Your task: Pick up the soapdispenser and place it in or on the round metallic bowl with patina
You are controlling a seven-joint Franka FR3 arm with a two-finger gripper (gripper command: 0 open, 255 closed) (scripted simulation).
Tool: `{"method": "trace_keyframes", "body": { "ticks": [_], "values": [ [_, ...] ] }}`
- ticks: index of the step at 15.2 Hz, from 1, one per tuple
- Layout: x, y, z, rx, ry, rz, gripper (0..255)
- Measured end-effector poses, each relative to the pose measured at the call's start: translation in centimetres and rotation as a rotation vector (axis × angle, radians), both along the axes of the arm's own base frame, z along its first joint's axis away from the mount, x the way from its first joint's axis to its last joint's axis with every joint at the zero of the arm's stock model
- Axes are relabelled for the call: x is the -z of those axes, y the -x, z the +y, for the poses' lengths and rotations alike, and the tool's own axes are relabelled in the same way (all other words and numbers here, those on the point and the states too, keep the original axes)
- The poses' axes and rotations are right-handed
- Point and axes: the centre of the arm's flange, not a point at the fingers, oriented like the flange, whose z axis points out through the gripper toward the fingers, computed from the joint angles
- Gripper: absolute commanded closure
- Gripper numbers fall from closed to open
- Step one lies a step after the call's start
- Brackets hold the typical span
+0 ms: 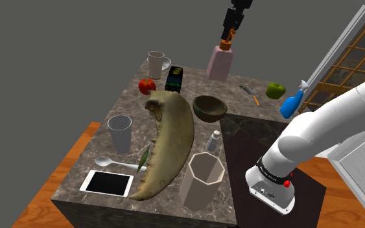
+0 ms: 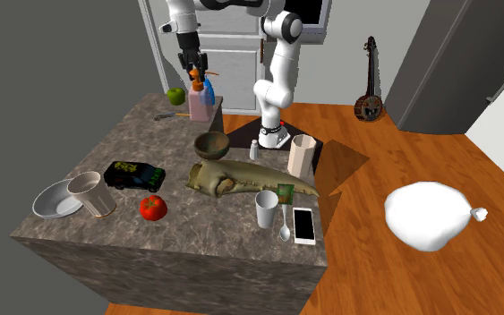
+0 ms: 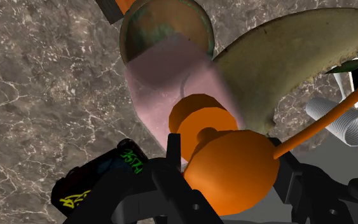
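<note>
Shoulder view, left to right: large horn-shaped object (image 1: 168, 139) lies mid-worktop (image 1: 135, 103). Patinated bowl (image 1: 209, 107) just beside it. Pink soap dispenser (image 1: 219, 65) upright in the air, lifted above worktop. Gripper (image 1: 227, 44) above it, fingers (image 3: 174, 178) clenched on orange pump head.

A dark marble counter (image 1: 124, 98) carries a patinated bowl (image 1: 209, 107), horn (image 1: 171, 139), phone (image 1: 107, 183), tomato (image 1: 147, 85) and apple (image 1: 275, 91).

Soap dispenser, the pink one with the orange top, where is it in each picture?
Shoulder view: the soap dispenser is upper middle, lifted above the table, under the gripper.
Second exterior view: upper left, lifted above the table.
Wrist view: its orange top is clasped by the gripper, pink body beyond.
Shared landmark: the greenish bowl nearby.
</note>
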Motion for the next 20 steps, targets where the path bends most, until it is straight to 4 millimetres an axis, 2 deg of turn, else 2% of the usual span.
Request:
{"method": "trace_keyframes", "body": {
  "ticks": [1,3,20],
  "values": [
    [0.3,0.4,-0.9,0.000,0.000,0.000,255],
    [1.0,0.7,-1.3,-0.001,0.000,0.000,255],
    [9.8,0.7,-1.5,-0.003,-0.001,0.001,255]
  ]
}}
